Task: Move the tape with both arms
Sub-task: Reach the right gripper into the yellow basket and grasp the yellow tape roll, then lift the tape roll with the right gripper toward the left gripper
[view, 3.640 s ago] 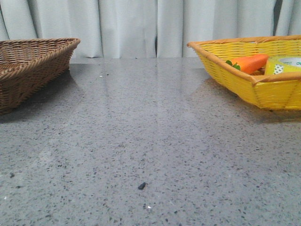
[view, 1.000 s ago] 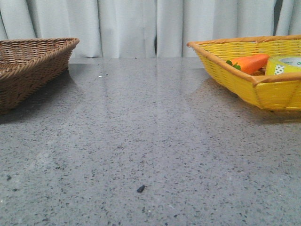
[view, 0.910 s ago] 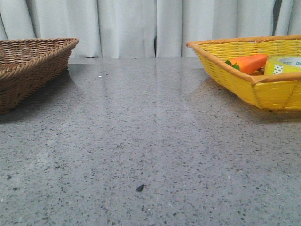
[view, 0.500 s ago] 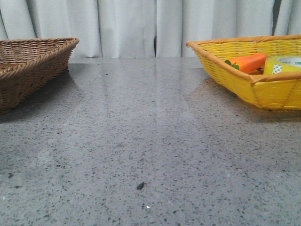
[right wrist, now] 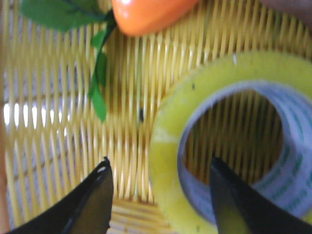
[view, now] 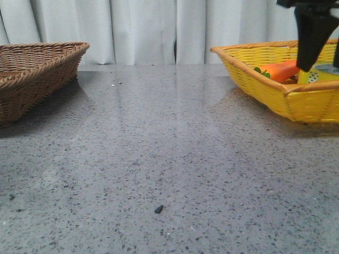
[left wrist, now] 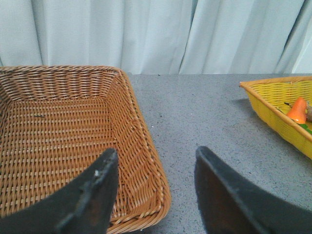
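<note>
The yellow tape roll lies flat in the yellow basket at the right, beside the orange toy carrot. My right gripper hangs down from above, right over the roll. In the right wrist view the right gripper is open. One finger is outside the tape roll and the other finger is over its hole. My left gripper is open and empty, above the near right corner of the brown basket.
The brown wicker basket stands at the far left of the grey speckled table. The carrot's green leaves lie near the tape. A small dark speck lies on the table near the front. Curtains hang behind.
My right gripper has come down into the front view over the yellow basket and now partly covers the tape. The baskets, carrot and tape have not moved.
</note>
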### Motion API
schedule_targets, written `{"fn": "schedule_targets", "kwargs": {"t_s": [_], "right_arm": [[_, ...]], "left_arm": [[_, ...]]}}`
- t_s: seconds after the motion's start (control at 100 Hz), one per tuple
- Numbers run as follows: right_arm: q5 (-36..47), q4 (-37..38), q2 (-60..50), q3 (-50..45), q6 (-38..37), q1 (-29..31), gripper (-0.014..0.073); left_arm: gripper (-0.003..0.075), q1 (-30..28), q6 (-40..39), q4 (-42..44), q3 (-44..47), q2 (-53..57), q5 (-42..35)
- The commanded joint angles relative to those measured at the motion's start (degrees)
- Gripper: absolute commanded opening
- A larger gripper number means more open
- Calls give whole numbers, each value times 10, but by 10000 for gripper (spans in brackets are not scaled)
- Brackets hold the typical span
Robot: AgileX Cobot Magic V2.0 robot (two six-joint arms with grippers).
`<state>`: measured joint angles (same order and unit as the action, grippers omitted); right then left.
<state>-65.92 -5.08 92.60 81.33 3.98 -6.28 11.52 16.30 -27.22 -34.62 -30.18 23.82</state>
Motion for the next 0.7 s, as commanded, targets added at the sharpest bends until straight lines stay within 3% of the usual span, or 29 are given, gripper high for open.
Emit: {"fn": "schedule_targets", "kwargs": {"t_s": [0.0, 0.16, 0.23, 0.31, 0.48, 0.69], "right_arm": [[48, 4, -12, 22, 0, 1, 361], [63, 13, 10, 22, -1, 1, 330], [64, 13, 15, 22, -4, 1, 187], [67, 13, 11, 23, -4, 1, -76], [71, 10, -37, 67, -4, -4, -47], [103, 1, -81, 253, -4, -74, -47]], "left_arm": [[335, 5, -1, -13, -21, -6, -32], [335, 5, -1, -13, -21, -6, -32], [335, 5, -1, -13, -21, -6, -32], [335, 5, -1, -13, -21, -6, -32], [335, 5, -1, -13, -21, -6, -31], [335, 5, -1, -38, -21, -6, -29]]}}
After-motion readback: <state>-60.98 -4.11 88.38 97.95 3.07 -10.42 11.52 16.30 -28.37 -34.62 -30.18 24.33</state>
